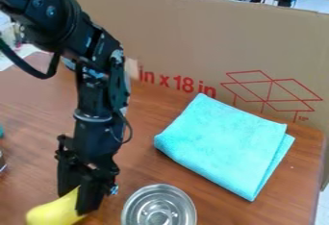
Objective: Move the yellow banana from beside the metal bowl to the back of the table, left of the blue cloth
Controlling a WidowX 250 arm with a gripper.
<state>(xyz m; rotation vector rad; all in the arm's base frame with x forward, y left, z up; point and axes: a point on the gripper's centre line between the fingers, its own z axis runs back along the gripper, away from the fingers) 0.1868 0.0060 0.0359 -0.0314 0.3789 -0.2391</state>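
Low at the left of the table (145,171), beside the metal bowl (158,207), the gripper (74,203) looks closed on one end of the yellow object (51,213), whose off-centre weight could make it twist or slip.

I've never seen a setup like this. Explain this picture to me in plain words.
You are looking down at a slant, through a fixed camera, at a brown table. The black machine is a robot arm, coming in from the upper left. Its two-finger gripper holds a yellow object; I can't tell exactly what that is. Beside the gripper sits a round metal piece, perhaps a bowl or lid. Farther right lies a folded turquoise cloth, with a cardboard sheet standing behind.
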